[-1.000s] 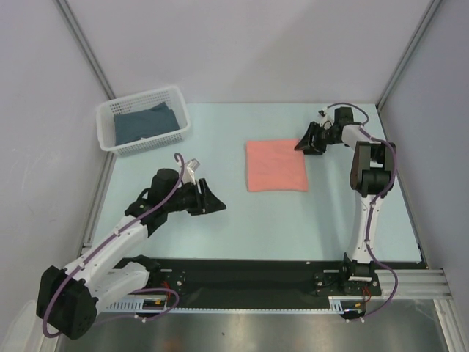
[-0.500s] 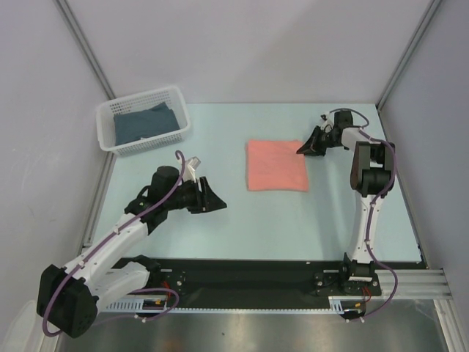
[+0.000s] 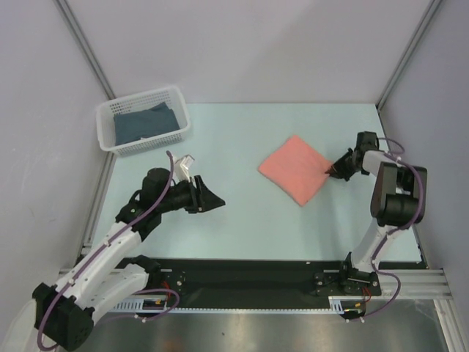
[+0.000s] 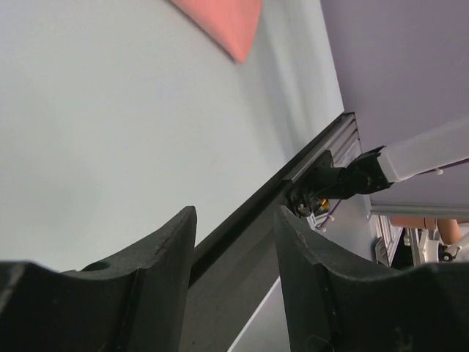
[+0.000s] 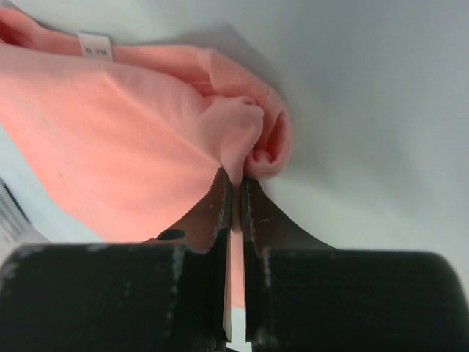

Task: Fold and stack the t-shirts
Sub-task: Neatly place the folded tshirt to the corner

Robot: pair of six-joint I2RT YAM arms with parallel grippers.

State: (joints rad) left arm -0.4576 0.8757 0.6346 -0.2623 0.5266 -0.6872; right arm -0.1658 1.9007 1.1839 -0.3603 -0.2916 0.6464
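I count two t-shirts, two grippers and one basket. The salmon-pink t-shirt (image 3: 297, 169) lies folded on the pale table (image 3: 242, 220), a little toward 2 o'clock from the middle, turned so that it looks like a diamond. The slate-blue t-shirt (image 3: 143, 123) lies inside the white lattice basket (image 3: 180, 103), which stands at 10 o'clock on the table, well apart from the pink one.

The right gripper (image 3: 338, 170) is at the 3 o'clock corner of the salmon-pink t-shirt. Its jaws are pressed together on a bunched fold of that corner, and a thin strip of pink cloth shows between them. The left gripper (image 3: 212, 202) hangs at about 8 o'clock from the middle of the table, its fingers parted with nothing between them, and it touches no cloth.

Only the right wrist view shows a small white label (image 5: 96, 45) sewn at the edge of the pink cloth; something is printed on it, but it is too small to read. I see no other writing. The basket and the blue t-shirt appear only in the top view. The left wrist view shows one corner of the pink cloth, far off at 12 o'clock.
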